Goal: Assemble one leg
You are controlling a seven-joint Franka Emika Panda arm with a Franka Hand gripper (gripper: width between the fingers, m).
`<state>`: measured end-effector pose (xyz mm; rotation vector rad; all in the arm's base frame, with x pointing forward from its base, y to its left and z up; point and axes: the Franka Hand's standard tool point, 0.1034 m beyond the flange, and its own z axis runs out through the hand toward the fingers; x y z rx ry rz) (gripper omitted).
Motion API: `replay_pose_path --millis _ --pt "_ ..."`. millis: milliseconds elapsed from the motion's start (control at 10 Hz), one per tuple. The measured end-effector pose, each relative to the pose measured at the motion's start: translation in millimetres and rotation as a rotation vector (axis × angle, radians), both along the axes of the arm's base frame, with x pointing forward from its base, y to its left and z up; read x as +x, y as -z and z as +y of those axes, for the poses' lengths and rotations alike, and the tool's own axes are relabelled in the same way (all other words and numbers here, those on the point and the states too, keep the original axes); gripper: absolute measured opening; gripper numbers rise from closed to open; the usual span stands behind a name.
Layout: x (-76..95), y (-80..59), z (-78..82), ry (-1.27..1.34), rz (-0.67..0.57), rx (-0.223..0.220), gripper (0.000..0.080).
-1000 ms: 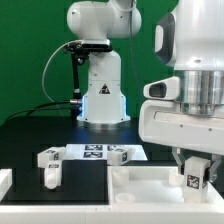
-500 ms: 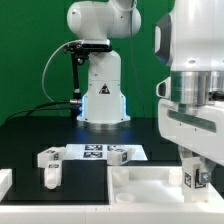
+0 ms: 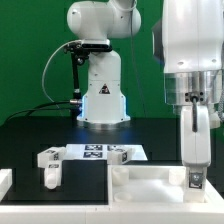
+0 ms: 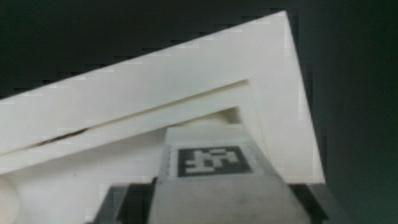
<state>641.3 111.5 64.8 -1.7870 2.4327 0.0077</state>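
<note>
Change: over the last second our wrist has turned above the tray; the broad white housing that faced the camera now shows its narrow side, and the tagged leg has stayed low at the tray's near corner throughout
Meaning: we read this as twisting the leg into its seat in the tray, so the step looks well under way, though we cannot tell from here how far the leg has gone in
Gripper: our gripper (image 3: 195, 172) hangs straight down at the exterior view's right, right over the tray corner
Fingers: set narrow and clamped on the leg; in the wrist view the dark fingers (image 4: 125, 205) press against both sides of the leg with no gap showing
Leg: the leg (image 4: 217, 165) stands upright between the fingers, its square tag facing the wrist camera, its lower end down at the tray's corner; in the exterior view only its tagged white lower part peeks out below the fingers
Tray: the big white tray (image 3: 140, 180) with a raised rim lies along the front of the table; the wrist view shows one of its corners just beyond the leg
Spare legs: two more legs lie on the dark table towards the exterior view's left, well apart from the gripper, and one more (image 3: 119, 153) sits beside the marker board (image 3: 93, 152)
Risk: we judge that a leg tilted in its seat could jam as it turns
</note>
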Motion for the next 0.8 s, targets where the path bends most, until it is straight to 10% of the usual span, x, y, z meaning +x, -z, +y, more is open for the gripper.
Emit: replay_pose_path --millis 400,600,800 --pt "2.3 -5.3 1.1 0.013 -0.008 -0.002 0.0345" --pt "8.1 -37.4 8.2 -0.024 -0.050 0.017 0.0613" --pt "6.3 -32.1 7.3 -0.024 -0.044 0.013 0.0642"
